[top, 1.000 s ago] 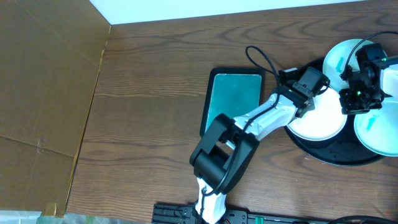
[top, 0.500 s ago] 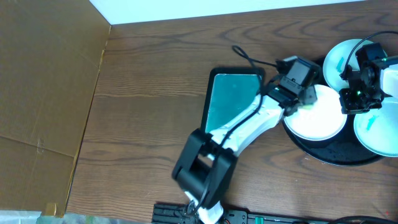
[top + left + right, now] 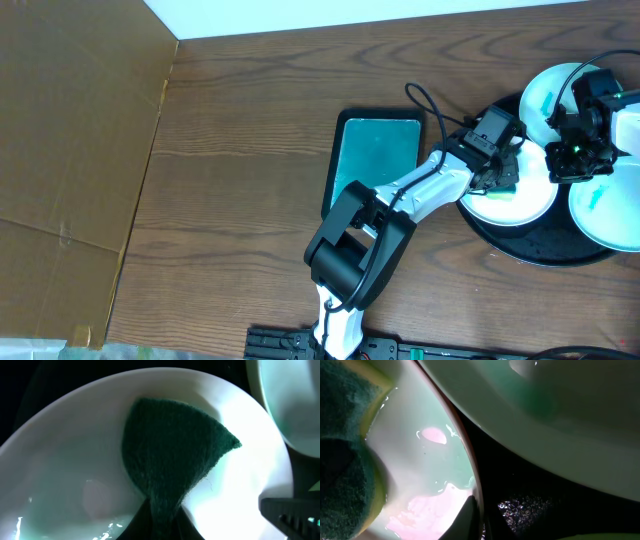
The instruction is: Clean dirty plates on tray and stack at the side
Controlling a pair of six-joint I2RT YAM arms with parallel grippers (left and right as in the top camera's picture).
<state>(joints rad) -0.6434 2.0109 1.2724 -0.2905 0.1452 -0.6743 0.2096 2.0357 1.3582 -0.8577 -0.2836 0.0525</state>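
No legible text, labels, brands, numbers or signs on anything in view.

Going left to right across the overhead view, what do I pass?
Cardboard sheet → rectangular tray → left gripper pinching a sponge on a plate → right gripper. The round tray and the other plates overlap these, so they are left out.

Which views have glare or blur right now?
Overhead: sharp, even light, but the plates nearly clip white. Left wrist: sponge fairly crisp, glints lower left, top-left corner black. Right wrist: too close, soft all over, pink glare on the plate.
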